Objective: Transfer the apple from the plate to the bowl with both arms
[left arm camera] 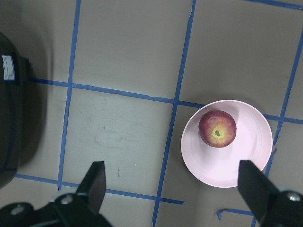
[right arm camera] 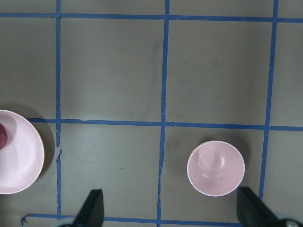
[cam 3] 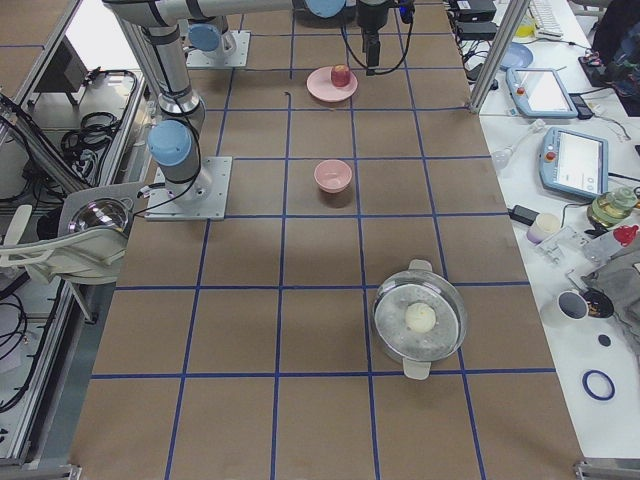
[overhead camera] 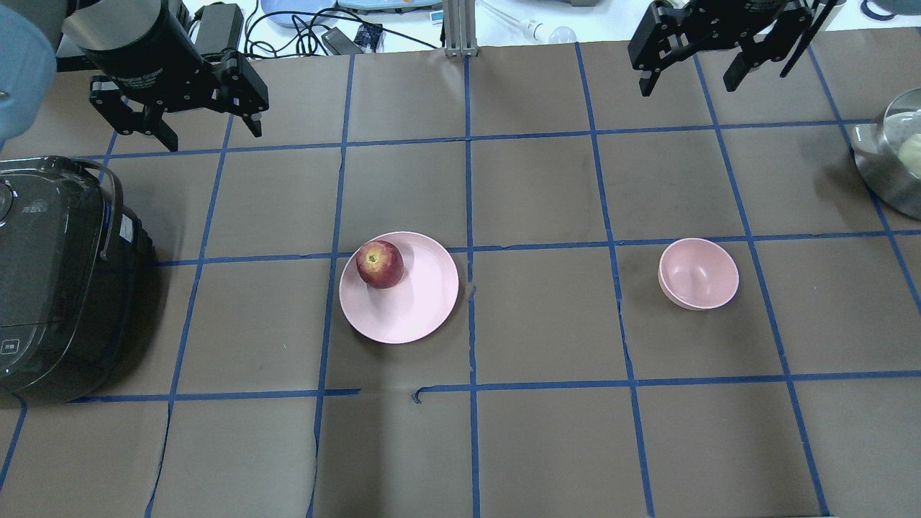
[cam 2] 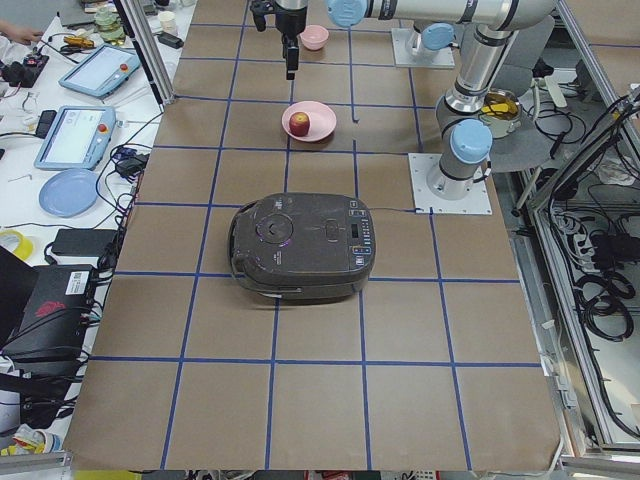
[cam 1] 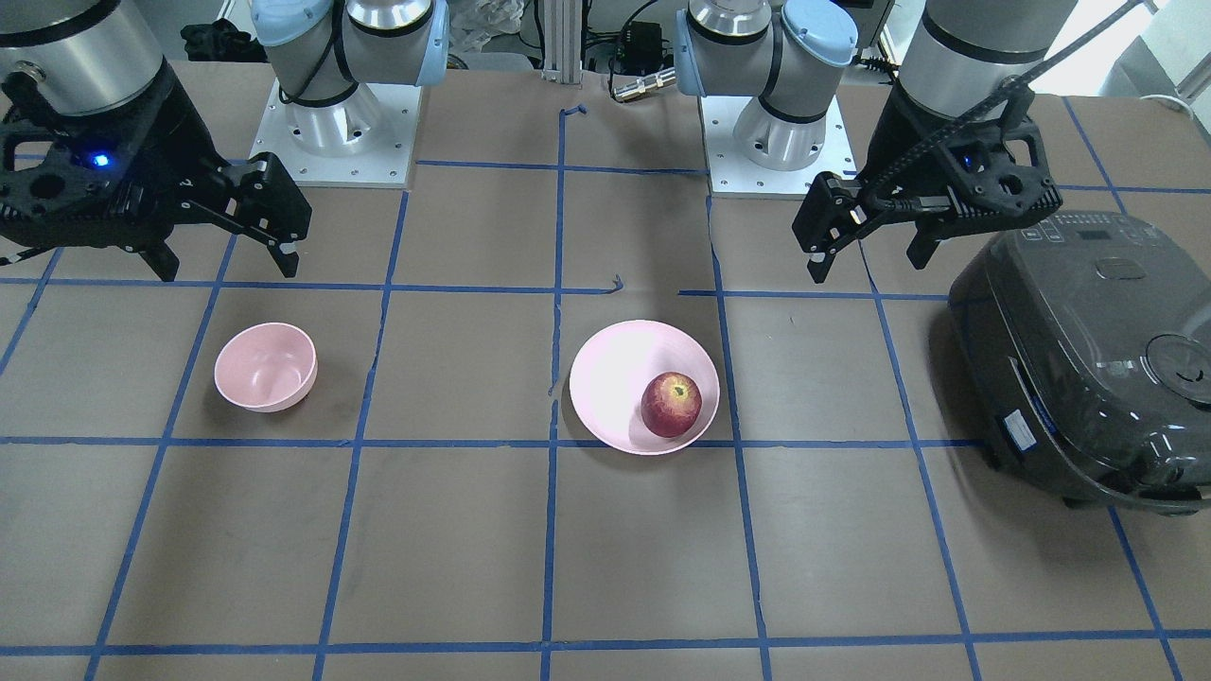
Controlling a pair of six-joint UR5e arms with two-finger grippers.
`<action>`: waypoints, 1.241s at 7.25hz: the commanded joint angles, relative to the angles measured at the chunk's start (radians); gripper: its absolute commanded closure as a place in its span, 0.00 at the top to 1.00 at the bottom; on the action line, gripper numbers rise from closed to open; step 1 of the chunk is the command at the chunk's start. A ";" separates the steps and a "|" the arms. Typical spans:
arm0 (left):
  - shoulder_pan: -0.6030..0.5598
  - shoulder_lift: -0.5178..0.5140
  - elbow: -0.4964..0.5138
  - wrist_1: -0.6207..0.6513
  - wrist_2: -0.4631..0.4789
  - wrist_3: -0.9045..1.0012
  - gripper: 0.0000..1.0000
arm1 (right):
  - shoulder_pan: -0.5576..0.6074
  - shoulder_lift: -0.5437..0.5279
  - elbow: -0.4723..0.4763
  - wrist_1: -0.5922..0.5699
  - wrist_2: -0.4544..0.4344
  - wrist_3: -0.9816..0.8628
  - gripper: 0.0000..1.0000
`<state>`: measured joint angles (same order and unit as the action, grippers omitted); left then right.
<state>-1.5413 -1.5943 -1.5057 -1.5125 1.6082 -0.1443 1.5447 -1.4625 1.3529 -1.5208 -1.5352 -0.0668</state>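
The red apple lies on the wide pale pink plate near the table's middle. The small deep pink bowl stands empty on the robot's right. My left gripper is open and empty, high above the table, off to the plate's side. My right gripper is open and empty, high above the table near the bowl.
A dark rice cooker sits at the table's end on the robot's left. A steel pot with a pale ball inside sits on the far right. The arm bases stand at the robot's edge.
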 commanded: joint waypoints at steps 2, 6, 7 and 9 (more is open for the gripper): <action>0.000 -0.003 -0.001 0.000 0.001 0.000 1.00 | 0.000 0.001 0.000 0.001 0.001 -0.007 1.00; -0.002 -0.012 -0.007 0.003 -0.002 0.078 1.00 | 0.000 0.002 0.000 0.001 0.001 -0.007 1.00; -0.002 -0.022 -0.005 0.000 0.002 0.110 1.00 | 0.000 0.002 0.002 0.001 0.000 -0.007 1.00; -0.002 -0.024 -0.002 -0.011 0.010 0.120 1.00 | 0.000 0.002 0.002 0.001 0.001 -0.007 1.00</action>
<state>-1.5432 -1.6147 -1.5096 -1.5196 1.6121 -0.0372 1.5447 -1.4604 1.3543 -1.5202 -1.5344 -0.0736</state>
